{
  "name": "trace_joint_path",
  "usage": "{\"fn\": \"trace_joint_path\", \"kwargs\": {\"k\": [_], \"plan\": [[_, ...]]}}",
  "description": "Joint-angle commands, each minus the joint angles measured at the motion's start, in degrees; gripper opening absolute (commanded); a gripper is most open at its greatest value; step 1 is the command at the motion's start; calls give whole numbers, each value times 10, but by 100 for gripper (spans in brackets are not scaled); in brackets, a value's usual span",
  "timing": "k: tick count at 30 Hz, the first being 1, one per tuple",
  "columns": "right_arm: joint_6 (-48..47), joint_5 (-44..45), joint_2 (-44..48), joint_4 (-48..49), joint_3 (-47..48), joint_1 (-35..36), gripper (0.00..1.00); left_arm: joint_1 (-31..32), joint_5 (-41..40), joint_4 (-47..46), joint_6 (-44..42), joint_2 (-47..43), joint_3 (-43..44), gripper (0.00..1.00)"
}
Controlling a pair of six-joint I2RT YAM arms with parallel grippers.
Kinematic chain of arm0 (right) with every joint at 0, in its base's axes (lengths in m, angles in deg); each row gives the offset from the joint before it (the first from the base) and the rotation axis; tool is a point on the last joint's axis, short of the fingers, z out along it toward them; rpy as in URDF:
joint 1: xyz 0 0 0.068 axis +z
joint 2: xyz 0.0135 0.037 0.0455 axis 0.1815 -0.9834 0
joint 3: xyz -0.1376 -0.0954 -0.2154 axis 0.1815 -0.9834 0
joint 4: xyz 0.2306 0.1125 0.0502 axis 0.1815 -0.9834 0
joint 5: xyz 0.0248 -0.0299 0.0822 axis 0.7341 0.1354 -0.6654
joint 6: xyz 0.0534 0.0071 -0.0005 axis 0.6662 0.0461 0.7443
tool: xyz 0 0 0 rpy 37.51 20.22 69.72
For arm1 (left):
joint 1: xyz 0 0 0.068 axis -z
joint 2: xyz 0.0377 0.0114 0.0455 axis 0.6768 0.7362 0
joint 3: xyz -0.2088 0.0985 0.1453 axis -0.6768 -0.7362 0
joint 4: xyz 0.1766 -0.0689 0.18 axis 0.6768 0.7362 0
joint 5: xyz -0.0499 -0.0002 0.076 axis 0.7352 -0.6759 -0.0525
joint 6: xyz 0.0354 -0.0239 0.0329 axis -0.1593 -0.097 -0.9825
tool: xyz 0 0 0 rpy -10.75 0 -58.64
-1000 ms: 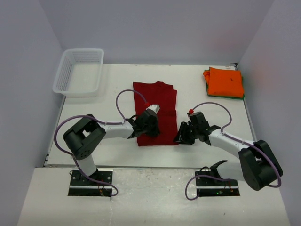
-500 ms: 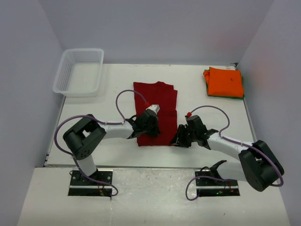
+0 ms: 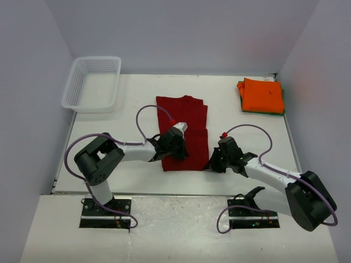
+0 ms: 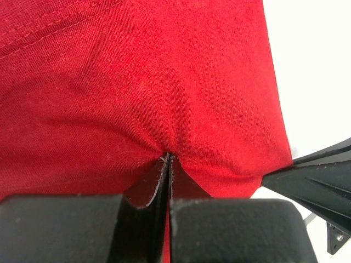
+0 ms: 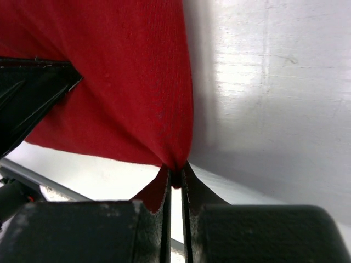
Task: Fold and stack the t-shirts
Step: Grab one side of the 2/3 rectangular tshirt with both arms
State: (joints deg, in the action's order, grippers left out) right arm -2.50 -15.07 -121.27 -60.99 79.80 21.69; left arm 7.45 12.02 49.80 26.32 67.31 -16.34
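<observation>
**Both grippers pinched on near part of red shirt**

Top view: Red shirt (image 3: 184,123) lies partly folded, mid-table (image 3: 247,137), collar end away from the arms. Left gripper (image 3: 175,152) sits on its near-left part. Right gripper (image 3: 212,164) is at its near-right corner. Finger state is not readable from here. Orange shirt (image 3: 263,94) is folded at the far right, stacked on a green shirt (image 3: 274,113) showing only as an edge. White basket (image 3: 73,85) is at the far left, well apart from the shirts.

Left wrist: Left gripper (image 4: 167,159) fingers are closed tight together, a tuck of red shirt (image 4: 137,98) caught between the tips, creases fanning out from the pinch. Stitched hem runs across top left. Bare table to the right. Right gripper (image 4: 318,175) is just beside the cloth edge, lower right.

Right wrist: Right gripper (image 5: 175,178) fingers are nearly together, clamped on a gathered point of the red shirt (image 5: 109,82) at its edge. Cloth is drawn to a peak there. Table is bare to the right.
</observation>
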Motion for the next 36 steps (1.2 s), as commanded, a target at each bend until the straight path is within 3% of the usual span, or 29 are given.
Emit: {"fn": "trace_joint_path", "kwargs": {"k": [1,6,10,11,12,13,14,17,21,29,36], "plan": [[-19,46,4,-45,30,2,0,8,-6,81,-17,33,-29,0],[-44,34,-22,-54,48,2,0,9,-41,96,-14,-1,-42,0],[-55,15,-28,-43,48,6,0,15,-134,163,11,-54,-53,26],[-56,10,-29,-39,47,6,0,15,-145,174,16,-66,-58,28],[-54,7,-32,-38,48,12,0,15,-155,181,20,-93,-60,35],[-52,5,-33,-36,48,14,0,19,-182,202,34,-107,-64,51],[-51,5,-33,-35,49,19,0,23,-200,215,43,-123,-67,56],[-45,5,-30,-32,48,28,0,43,-262,259,62,-184,-68,59],[-39,-2,-27,-28,47,37,0,55,-294,316,70,-237,-59,78],[-30,-5,-15,-28,44,57,0,98,-202,363,143,-299,-107,77],[-31,-3,-1,-34,43,59,0,146,-187,385,242,-407,-171,65]]}}
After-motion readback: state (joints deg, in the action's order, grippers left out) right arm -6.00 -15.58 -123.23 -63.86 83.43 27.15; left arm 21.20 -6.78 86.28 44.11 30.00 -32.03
